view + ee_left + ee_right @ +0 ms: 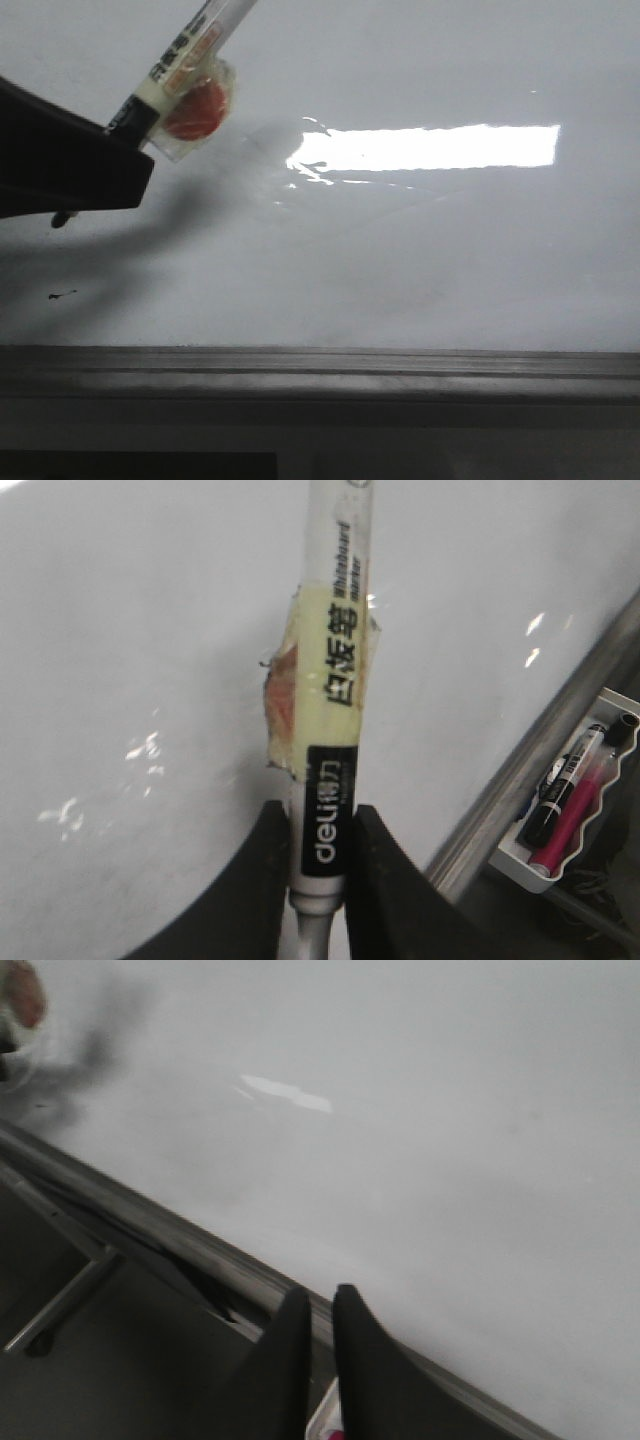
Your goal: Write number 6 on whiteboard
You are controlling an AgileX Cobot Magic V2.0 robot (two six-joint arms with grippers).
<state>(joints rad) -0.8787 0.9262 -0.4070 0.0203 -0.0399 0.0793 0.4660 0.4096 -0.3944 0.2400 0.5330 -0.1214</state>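
Note:
The whiteboard (400, 260) is glossy white with a bright rectangular reflection and a grey ledge (320, 365) along its near edge. No number 6 shows on it; only a tiny ink speck (62, 294) at the left. My left gripper (130, 140) is shut on a white marker (185, 55) wrapped in yellowish tape with a red patch (197, 108), held slanted over the board's left part. The left wrist view shows the jaws (322, 815) clamped on the marker (335, 660). My right gripper (318, 1295) is shut and empty over the ledge (150, 1225).
A white tray (520, 865) beyond the ledge holds a black marker (565, 780) and a red one (570, 815). A corner of a tray (325, 1422) shows under the right fingers. A metal frame bar (60, 1305) lies off the board.

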